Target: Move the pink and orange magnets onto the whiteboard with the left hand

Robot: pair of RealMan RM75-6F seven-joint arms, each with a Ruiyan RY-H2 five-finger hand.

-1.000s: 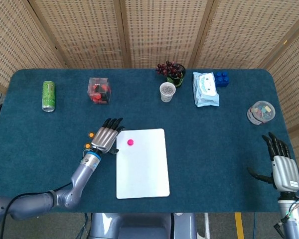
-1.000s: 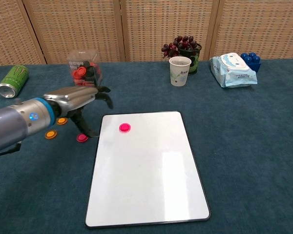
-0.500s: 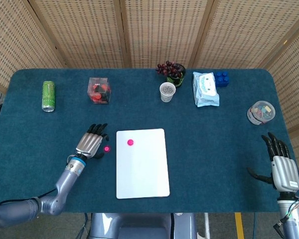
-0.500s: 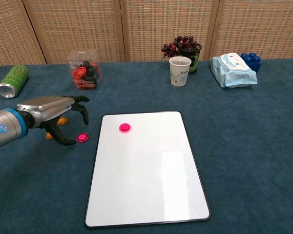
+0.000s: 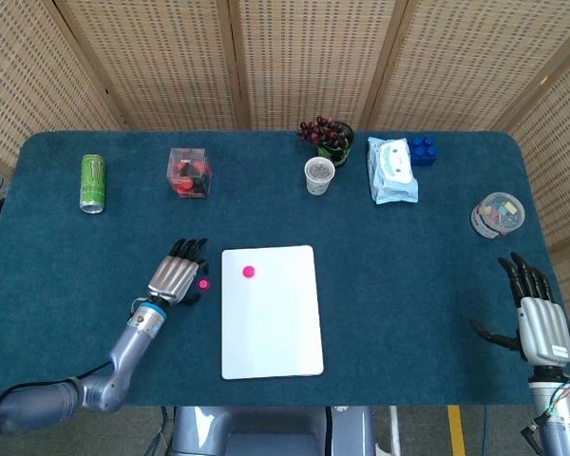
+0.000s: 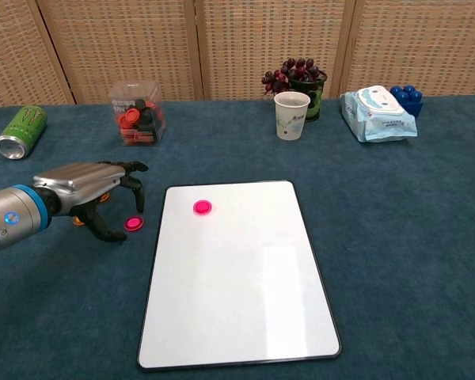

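Magnets visible number four: one pink magnet on the whiteboard (image 6: 203,207), a second pink magnet on the cloth (image 6: 133,223) just left of the whiteboard (image 6: 237,301), and two orange magnets (image 6: 78,221) mostly hidden behind the left hand (image 6: 91,184). Along the far edge of the table (image 5: 408,285) stand one green can (image 5: 93,182), one clear box (image 5: 189,172) of red and black pieces, one paper cup (image 5: 319,175), one bunch of grapes (image 5: 325,133), one wipes pack (image 5: 391,170), one blue block (image 5: 422,148) and one round container (image 5: 497,214). Left hand hovers palm-down, fingers curled and apart, holding nothing; its fingertips arch just beside the loose pink magnet. Right hand (image 5: 538,318) hovers near the table's right edge, fingers spread, holding nothing.
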